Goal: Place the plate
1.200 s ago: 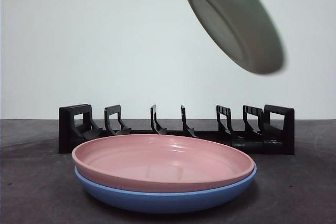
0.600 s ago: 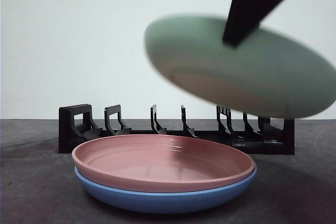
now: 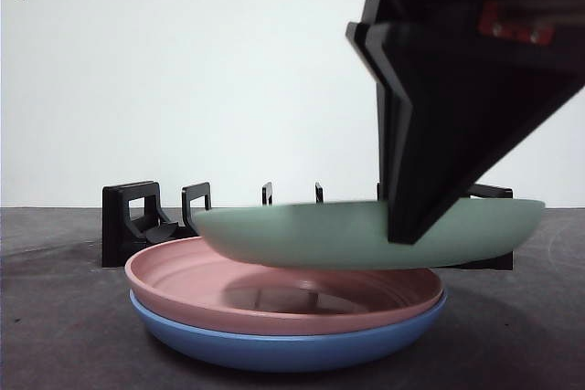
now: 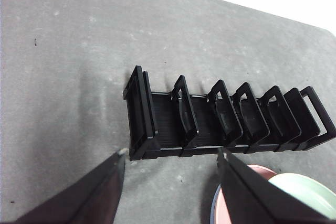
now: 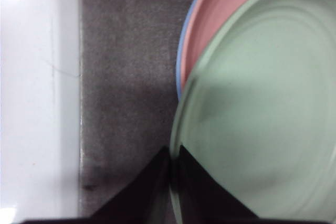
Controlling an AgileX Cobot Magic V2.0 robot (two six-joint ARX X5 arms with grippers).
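In half a second I've swung the green plate (image 3: 366, 235) from a steep tilt to level, just above the pink plate (image 3: 274, 289) stacked on the blue plate (image 3: 283, 344), so release is close. My right gripper (image 5: 172, 156) pinches its near rim from above. Beyond, the rack (image 3: 137, 221); left gripper (image 4: 170, 158) waits open.

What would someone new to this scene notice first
A big dark right claw fills the upper right of the front view, pinching the rim of a green plate held level just above a pink plate nested in a blue plate. Behind them stands a black rack, below the open left claw.
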